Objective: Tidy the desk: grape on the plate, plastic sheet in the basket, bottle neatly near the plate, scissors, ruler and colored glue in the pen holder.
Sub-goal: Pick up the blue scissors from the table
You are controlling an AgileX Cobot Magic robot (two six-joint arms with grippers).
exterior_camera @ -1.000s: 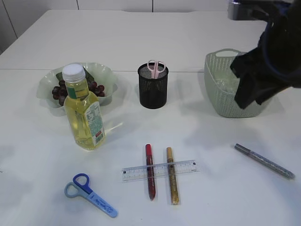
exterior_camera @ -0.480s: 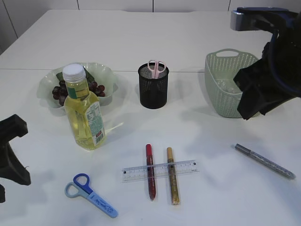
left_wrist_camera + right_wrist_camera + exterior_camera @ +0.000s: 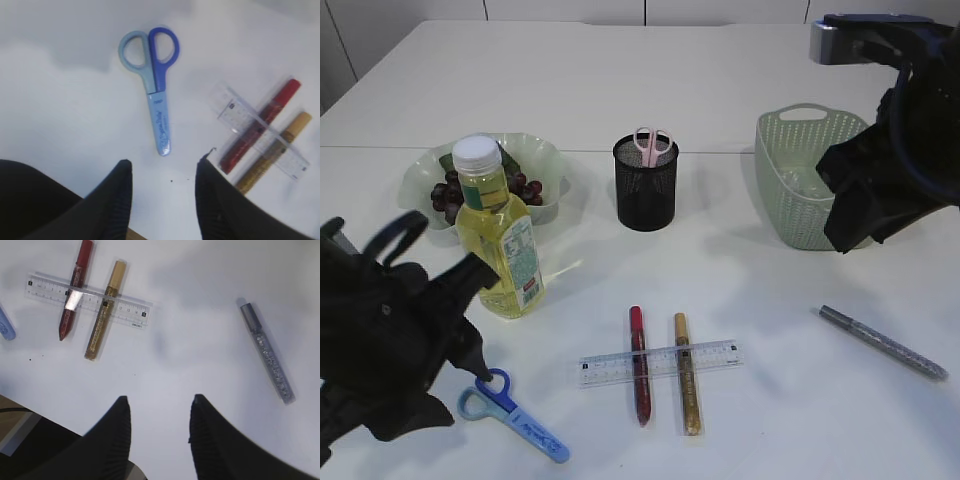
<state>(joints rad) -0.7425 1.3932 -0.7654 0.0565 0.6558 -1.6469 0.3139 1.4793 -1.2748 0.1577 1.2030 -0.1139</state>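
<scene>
Exterior view: grapes (image 3: 448, 192) sit in the pale green plate (image 3: 550, 165), the yellow-filled plastic bottle (image 3: 498, 240) stands just near of it, pink scissors (image 3: 653, 142) stand in the black mesh pen holder (image 3: 645, 190), and the green basket (image 3: 798, 190) is far right.

Left wrist view: the left gripper (image 3: 162, 192), jaws parted and empty, hovers above blue scissors (image 3: 155, 82).

Right wrist view: the right gripper (image 3: 159, 432), half-open and empty, hangs over bare table; a clear ruler (image 3: 87, 300) lies across red (image 3: 75, 287) and gold glue pens (image 3: 104, 310), a silver glue pen (image 3: 266, 352) well right.

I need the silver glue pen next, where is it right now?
The silver glue pen lies alone on the table's right side in the exterior view, in front of the green basket.
</scene>
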